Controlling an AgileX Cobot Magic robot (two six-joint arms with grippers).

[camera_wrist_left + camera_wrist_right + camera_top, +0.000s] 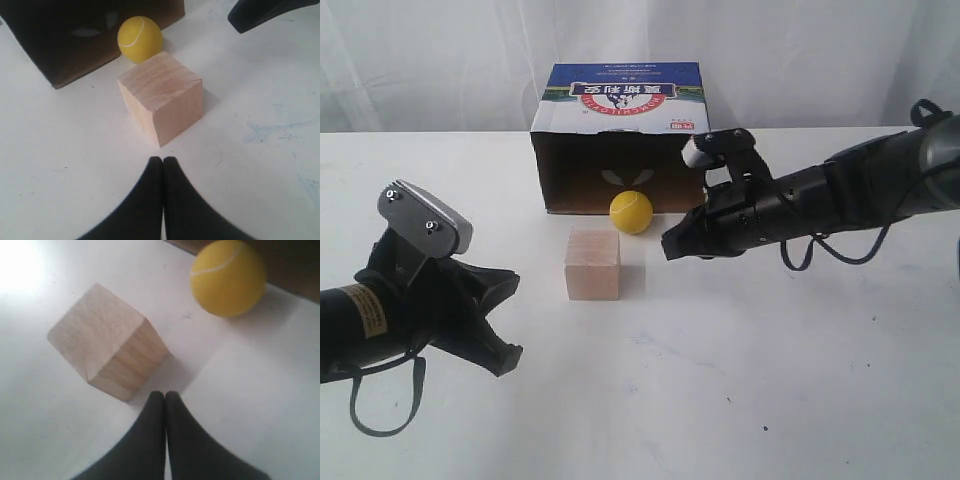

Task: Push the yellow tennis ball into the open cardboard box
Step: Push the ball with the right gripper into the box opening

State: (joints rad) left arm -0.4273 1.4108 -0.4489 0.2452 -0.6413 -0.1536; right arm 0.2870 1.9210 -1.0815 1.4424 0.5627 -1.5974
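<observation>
The yellow tennis ball (pixel 631 212) rests on the white table right at the mouth of the open cardboard box (pixel 620 100), whose dark opening faces the front. My right gripper (pixel 667 245) is shut and empty, low over the table just right of the ball and apart from it. In the right wrist view its tips (pixel 165 396) point between the ball (pixel 228 277) and the cube's corner. My left gripper (pixel 510 283) is shut and empty at the front left. Its tips (pixel 163 161) sit just short of the cube, with the ball (pixel 140 39) and box (pixel 75 35) beyond.
A pale wooden cube (pixel 592 264) stands in front and to the left of the ball, between it and my left gripper; it also shows in both wrist views (pixel 162 95) (pixel 107 342). A white curtain hangs behind the table (pixel 740 380).
</observation>
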